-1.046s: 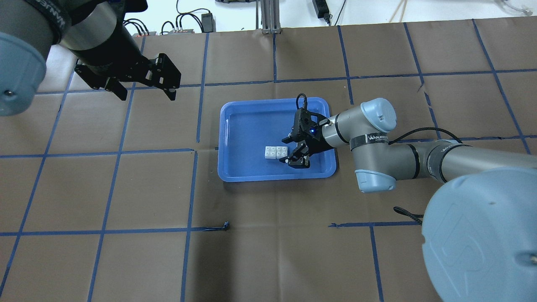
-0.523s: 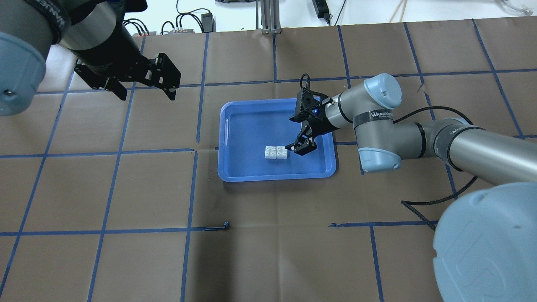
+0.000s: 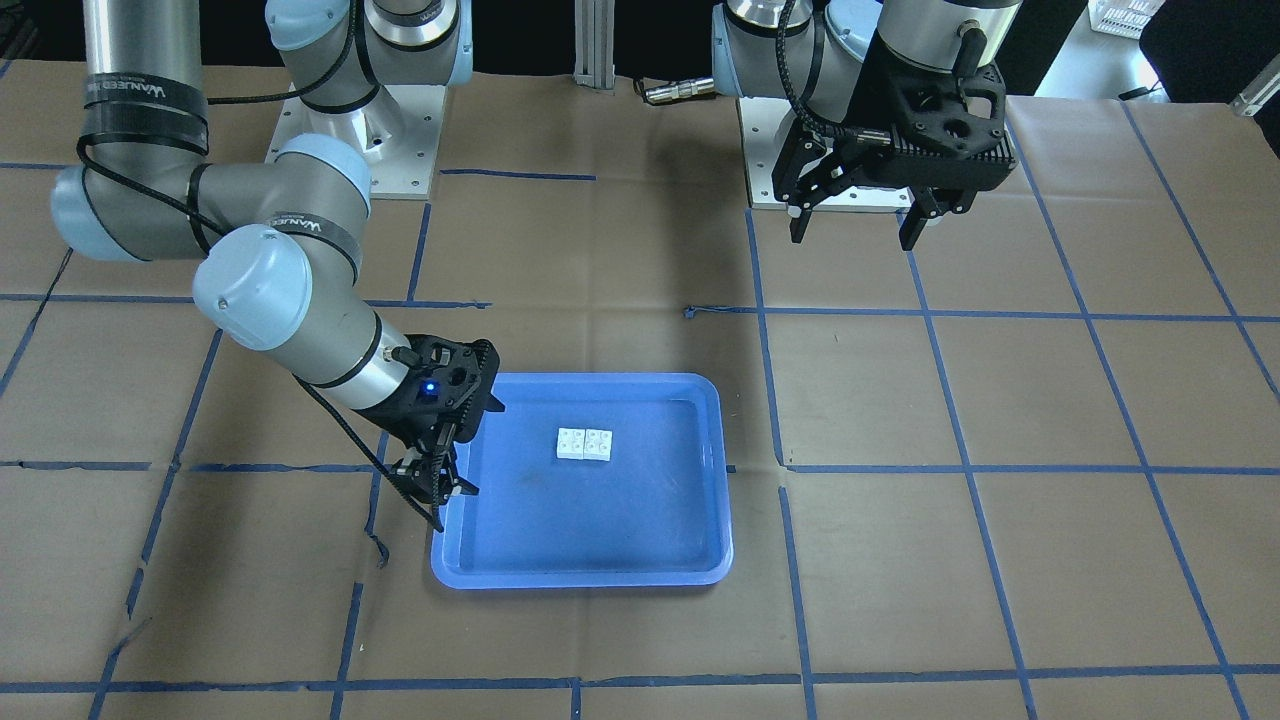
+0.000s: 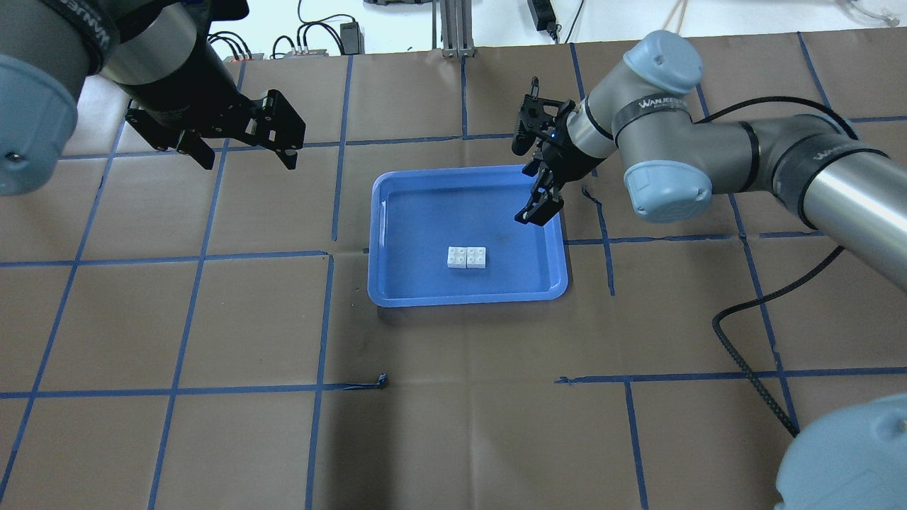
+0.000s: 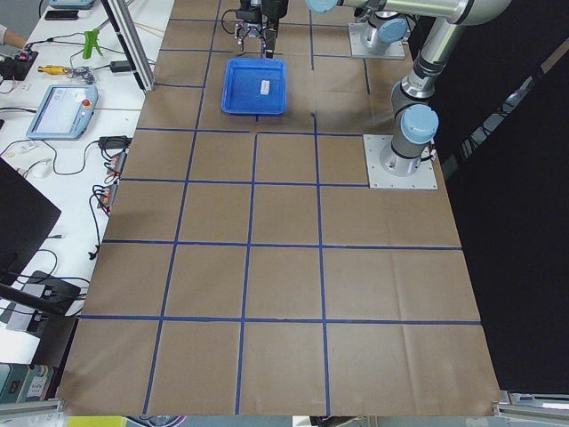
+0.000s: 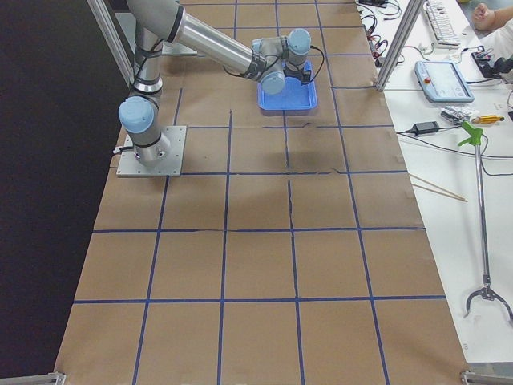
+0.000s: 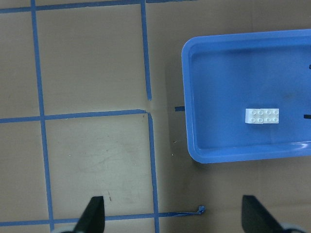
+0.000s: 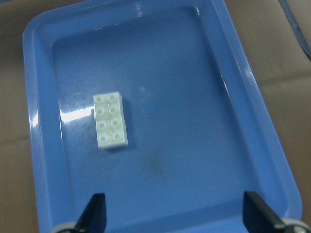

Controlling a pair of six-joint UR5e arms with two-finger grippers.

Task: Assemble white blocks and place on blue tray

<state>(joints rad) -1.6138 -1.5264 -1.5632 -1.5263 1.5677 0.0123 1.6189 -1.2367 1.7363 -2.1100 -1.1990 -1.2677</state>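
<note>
Overhead exterior: joined white blocks (image 4: 467,258) lie studs-up, long axis along blue tray's (image 4: 468,300) length; left tool (image 4: 248,160) and right tool (image 4: 540,207) spread wide, empty

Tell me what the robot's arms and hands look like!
The left arm and right arm are silver tubes with pale blue joint caps and black bands lettered in white. A black cable trails along the right arm. The left hand and right hand are black, two-fingered; the right shows a small blue light.

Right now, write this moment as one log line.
white blocks: touching, in blue tray | right gripper: open, empty, above tray rim | left gripper: open, empty
</note>
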